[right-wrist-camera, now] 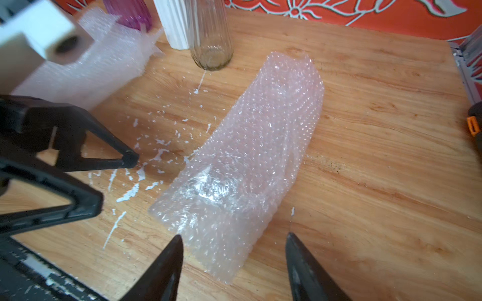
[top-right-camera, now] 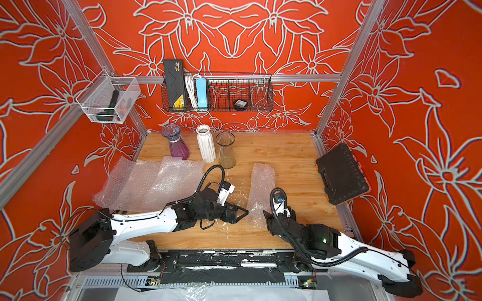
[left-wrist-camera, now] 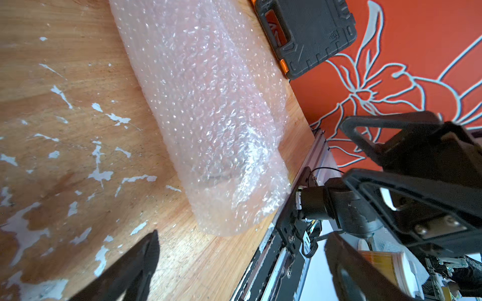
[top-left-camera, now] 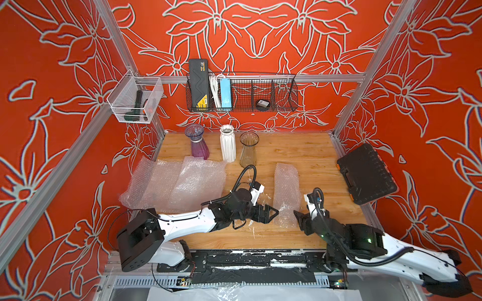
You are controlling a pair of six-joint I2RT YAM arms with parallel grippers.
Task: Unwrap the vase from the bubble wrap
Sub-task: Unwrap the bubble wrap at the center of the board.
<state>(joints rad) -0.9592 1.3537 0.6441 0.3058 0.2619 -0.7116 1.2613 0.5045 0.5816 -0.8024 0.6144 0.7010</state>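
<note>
Far to the left of the bubble-wrap roll [top-left-camera: 286,191], loose bubble-wrap sheets [top-left-camera: 177,182] lie spread on the desk [top-left-camera: 313,156]. Their outer edge reaches past the desk's side. Behind the roll and to its left, three bare vases stand in a row: a purple vase [top-left-camera: 197,142], a white ribbed vase [top-left-camera: 227,146] and a clear glass vase [top-left-camera: 248,149]. The clear one is nearest the roll.

The left claw [top-left-camera: 272,216] is just left of the roll's near end, spread wide with nothing in it. The roll lies lengthwise on the desk, running from near to far. A glassy shape [right-wrist-camera: 206,187] shows dimly through the wrap toward the near end.

The right claw [right-wrist-camera: 233,241] is at that near end. Its fingers are parted just right of the roll's tip, and they are not clamped on it. Well to the right of the roll, a black case [top-left-camera: 366,174] lies over the desk's edge.
</note>
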